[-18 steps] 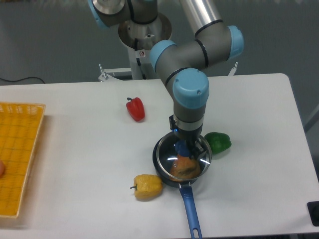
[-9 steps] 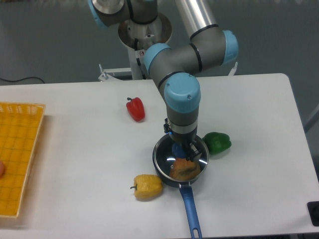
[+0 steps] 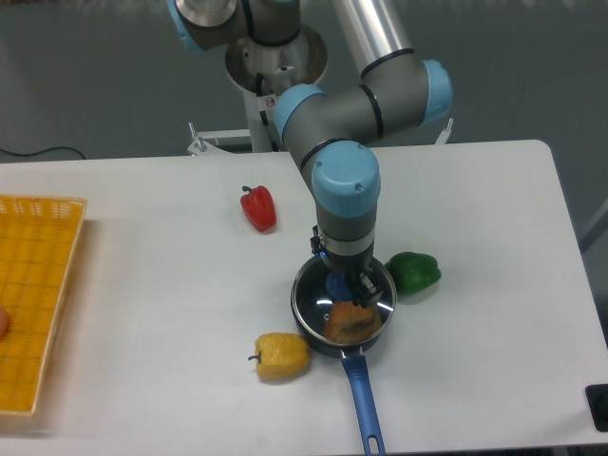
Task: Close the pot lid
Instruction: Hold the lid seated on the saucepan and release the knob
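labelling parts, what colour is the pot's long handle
Blue. The pot handle shows clearly in the fixed camera view, sticking out toward the front table edge.

Glossy clear glass pot lid (image 3: 344, 306) with metal rim; matt white table (image 3: 142, 266); glossy peppers (image 3: 281, 355).

You've got three peppers out: one red pepper (image 3: 258, 208), one green pepper (image 3: 415, 272), one yellow pepper (image 3: 281, 356); one pot (image 3: 313, 328), one pot lid (image 3: 328, 306), one yellow basket (image 3: 33, 294).

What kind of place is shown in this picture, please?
Probably a robotics lab set up as a pretend kitchen: a robot arm mounted at a plain white table, with a pot, loose peppers and a yellow basket.
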Tool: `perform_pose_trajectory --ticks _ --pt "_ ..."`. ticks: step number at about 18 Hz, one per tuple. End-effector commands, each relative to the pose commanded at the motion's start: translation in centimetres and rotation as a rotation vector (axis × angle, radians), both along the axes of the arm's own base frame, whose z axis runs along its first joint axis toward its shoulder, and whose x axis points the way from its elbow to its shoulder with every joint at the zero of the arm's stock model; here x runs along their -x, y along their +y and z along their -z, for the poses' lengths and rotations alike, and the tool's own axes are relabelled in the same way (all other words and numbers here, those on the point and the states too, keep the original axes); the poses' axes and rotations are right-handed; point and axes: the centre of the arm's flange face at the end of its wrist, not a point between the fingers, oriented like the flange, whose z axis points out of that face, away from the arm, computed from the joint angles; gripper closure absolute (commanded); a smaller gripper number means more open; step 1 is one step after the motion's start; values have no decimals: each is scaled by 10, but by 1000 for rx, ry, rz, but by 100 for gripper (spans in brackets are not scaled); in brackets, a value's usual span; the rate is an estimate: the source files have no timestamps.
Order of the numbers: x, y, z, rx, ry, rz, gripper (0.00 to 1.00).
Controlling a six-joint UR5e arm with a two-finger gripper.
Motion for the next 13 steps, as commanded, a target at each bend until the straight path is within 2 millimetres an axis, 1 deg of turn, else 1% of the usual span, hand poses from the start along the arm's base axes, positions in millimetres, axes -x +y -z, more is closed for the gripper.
perform_pose_trajectory --ticks 13 --pt "-1 1 7 7 -8 2 42"
